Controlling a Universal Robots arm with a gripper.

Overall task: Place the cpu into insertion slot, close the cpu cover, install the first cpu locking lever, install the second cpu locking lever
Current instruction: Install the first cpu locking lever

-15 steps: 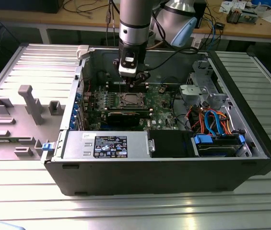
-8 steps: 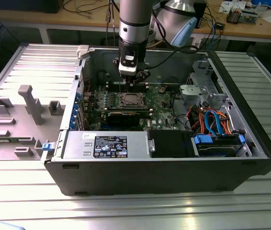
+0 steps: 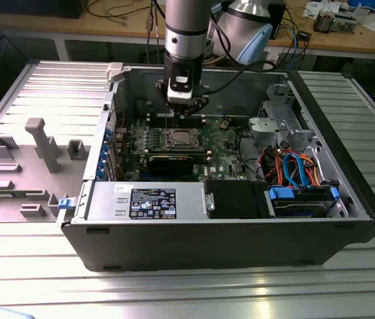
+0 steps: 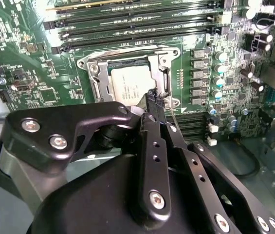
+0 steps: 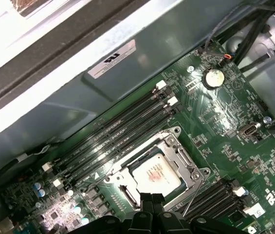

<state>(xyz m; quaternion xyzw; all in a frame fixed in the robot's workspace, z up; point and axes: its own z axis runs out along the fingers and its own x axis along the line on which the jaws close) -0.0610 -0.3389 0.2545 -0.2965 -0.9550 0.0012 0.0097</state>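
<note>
Grey slatted desk [image 3: 174, 292] with an open PC case [image 3: 240, 246] on it. The cpu [image 4: 130, 85] sits in the insertion slot [image 3: 166, 138] and the cpu cover [image 4: 93, 73] looks down over it, so it's probably the locking-lever stage. The pincer [image 4: 154, 100] hangs just over the slot's edge, tips pinched together, apparently empty. Catching the thin lever wire [image 5: 193, 197] beside it would take a precise touch. Hard to tell if either lever is latched.

Dull silver-grey metal cpu [image 4: 127, 87], shiny silvery metal cpu cover [image 4: 162, 66], matt green circuit board [image 4: 10, 46]
</note>
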